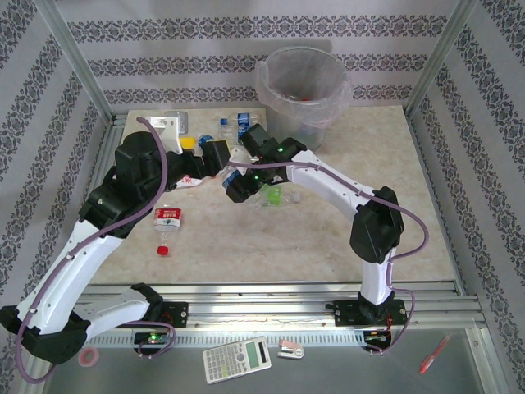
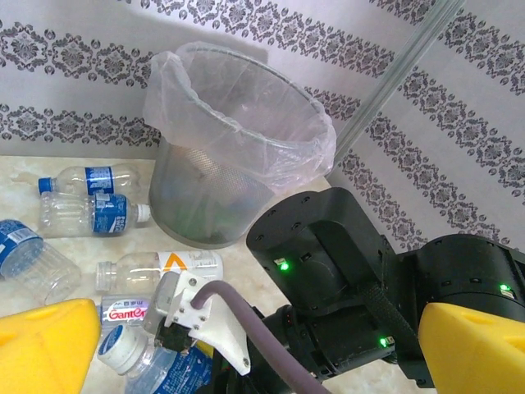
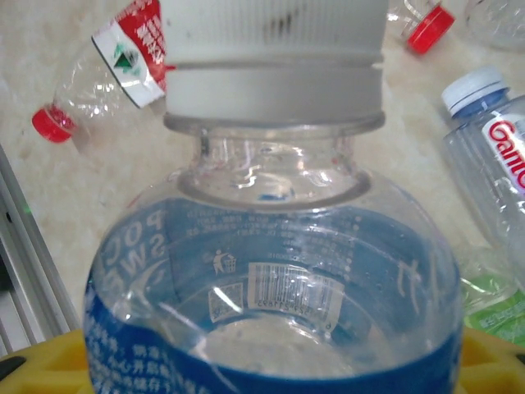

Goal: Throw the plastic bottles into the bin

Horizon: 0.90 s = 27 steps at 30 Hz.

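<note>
Bright even light; soft shadows; glints on bottle (image 3: pixel 271 328); cap (image 3: pixel 275 33) blurred.

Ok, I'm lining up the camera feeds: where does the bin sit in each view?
Top external: the bin stands top centre-right, at the far edge of the table.
Left wrist: the bin is upper left of centre, bottles lying to its left.
Right wrist: aimed close at a blue-label bottle, table behind.
Shared landmark: the right arm's black link with a green light, below the bin.
</note>
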Motion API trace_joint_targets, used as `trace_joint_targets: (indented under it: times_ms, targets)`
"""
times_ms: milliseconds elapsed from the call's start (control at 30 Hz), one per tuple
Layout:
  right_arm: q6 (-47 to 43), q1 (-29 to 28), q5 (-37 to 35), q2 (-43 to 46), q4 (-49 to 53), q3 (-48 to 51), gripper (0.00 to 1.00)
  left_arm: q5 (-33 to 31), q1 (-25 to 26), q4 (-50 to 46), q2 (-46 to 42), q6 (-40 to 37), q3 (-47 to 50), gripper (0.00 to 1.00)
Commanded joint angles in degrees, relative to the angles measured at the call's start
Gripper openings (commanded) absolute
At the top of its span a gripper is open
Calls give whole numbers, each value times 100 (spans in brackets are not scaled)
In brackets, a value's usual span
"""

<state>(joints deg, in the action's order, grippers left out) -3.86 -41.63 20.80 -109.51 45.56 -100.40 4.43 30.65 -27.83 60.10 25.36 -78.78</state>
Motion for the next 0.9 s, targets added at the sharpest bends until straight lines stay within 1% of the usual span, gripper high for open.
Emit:
trace_joint_targets:
  times_ms: [0, 333, 600, 867]
  targets:
    - [290, 139, 157, 338, -416, -128, 53, 28, -34, 273, 31, -198, -134, 100]
    - [594, 527, -62, 654, -832, -596, 50, 120, -33, 340, 226, -311, -422, 100]
    - [841, 948, -49, 756, -1073, -1142, 48, 225, -38, 392, 328, -329, -654, 100]
    - [961, 1342, -564, 945, -1501, -1708, 47, 209, -33, 419, 338, -314, -558, 100]
